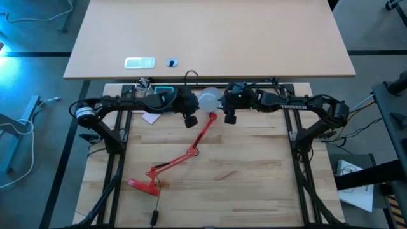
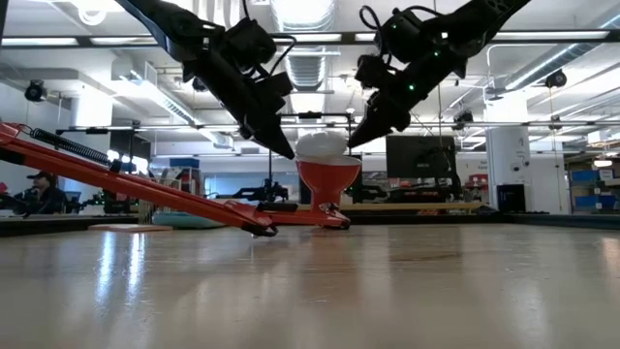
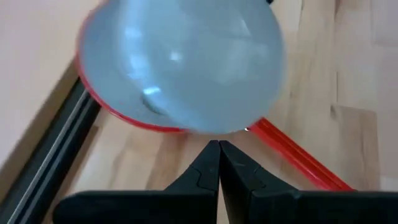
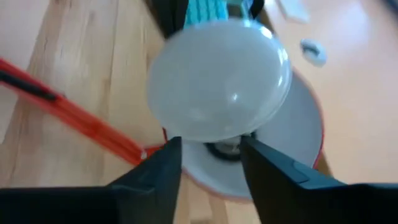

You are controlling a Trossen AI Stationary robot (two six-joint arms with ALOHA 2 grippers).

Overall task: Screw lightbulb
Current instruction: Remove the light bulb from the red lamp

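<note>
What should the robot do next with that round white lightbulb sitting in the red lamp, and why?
Probably move the right hand forward and close it gently on the round white lightbulb, then turn it. Its fingers are open just short of the dome, and the bulb sits in the red cone lamp shade with its metal neck showing in the right wrist view. The left hand is shut beside the bulb.

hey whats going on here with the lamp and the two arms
A white lightbulb sits in the upturned shade of a red desk lamp lying across the wooden table. Both arms meet over it at the table's far edge. The right end effector is open, its fingers just short of the bulb's dome. The left end effector is shut and empty, just beside the bulb. Whether the bulb is fully screwed in cannot be seen.
</note>
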